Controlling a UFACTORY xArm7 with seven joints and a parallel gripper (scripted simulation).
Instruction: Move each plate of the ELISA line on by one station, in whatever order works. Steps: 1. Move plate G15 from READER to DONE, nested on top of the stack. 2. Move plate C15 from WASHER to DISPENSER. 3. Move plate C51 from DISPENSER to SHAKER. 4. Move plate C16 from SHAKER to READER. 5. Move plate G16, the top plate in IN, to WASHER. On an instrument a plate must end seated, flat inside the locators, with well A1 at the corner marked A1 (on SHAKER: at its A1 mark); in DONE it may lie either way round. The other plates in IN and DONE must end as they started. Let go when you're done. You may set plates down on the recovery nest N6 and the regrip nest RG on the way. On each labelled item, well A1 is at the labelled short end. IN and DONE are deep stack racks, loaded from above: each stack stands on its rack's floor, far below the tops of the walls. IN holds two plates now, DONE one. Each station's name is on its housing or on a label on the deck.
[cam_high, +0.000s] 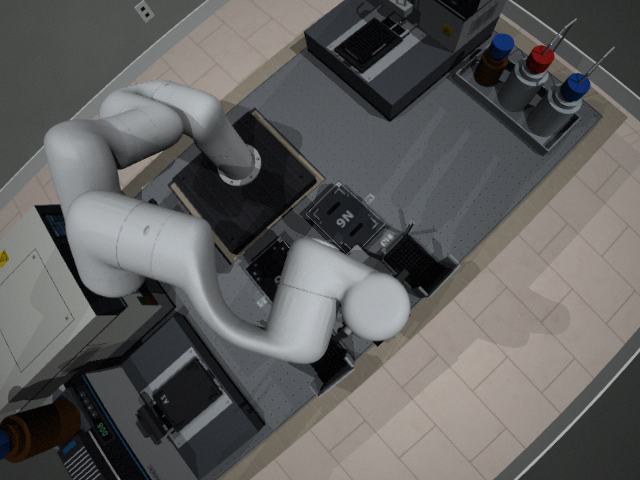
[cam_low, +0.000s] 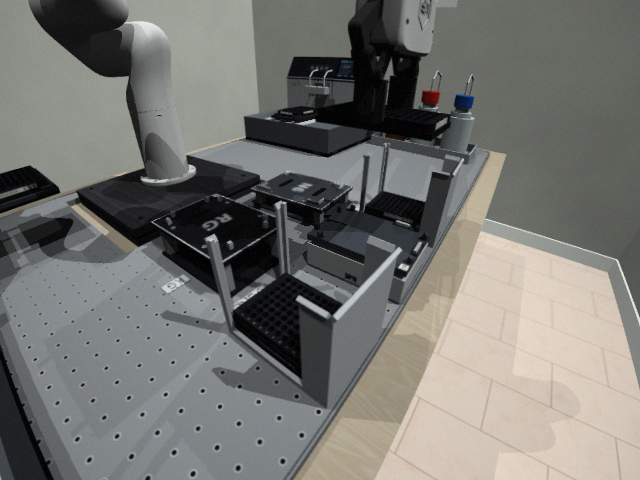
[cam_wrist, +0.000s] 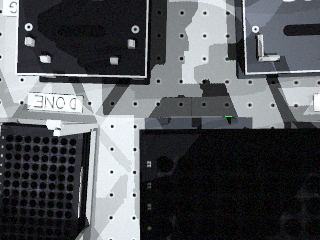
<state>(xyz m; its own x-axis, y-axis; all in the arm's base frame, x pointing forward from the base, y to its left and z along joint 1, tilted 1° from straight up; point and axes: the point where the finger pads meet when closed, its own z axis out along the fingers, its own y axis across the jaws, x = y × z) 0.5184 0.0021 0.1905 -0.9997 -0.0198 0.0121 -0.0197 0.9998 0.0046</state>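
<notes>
My gripper (cam_low: 387, 111) is shut on a black well plate (cam_low: 400, 121) and holds it level, high above the deck. I cannot read the plate's label. In the wrist view the held plate (cam_wrist: 230, 185) fills the lower right. The DONE rack (cam_wrist: 42, 180), with its DONE label (cam_wrist: 54, 102), lies to its left and holds a black plate on its floor. In the exterior view the DONE rack (cam_low: 289, 315) is the near one and the IN rack (cam_low: 395, 206) is further back. In the overhead view the arm's wrist (cam_high: 374, 304) hides the gripper and the plate.
The RG nest (cam_wrist: 82, 37) and the N6 nest (cam_wrist: 282, 35) are empty. A low grey instrument (cam_low: 351, 242) sits between the two racks. The nest of the near-left instrument (cam_high: 186, 392) is empty. A plate lies on the far instrument (cam_high: 367, 43). Bottles (cam_high: 537, 77) stand at the far right.
</notes>
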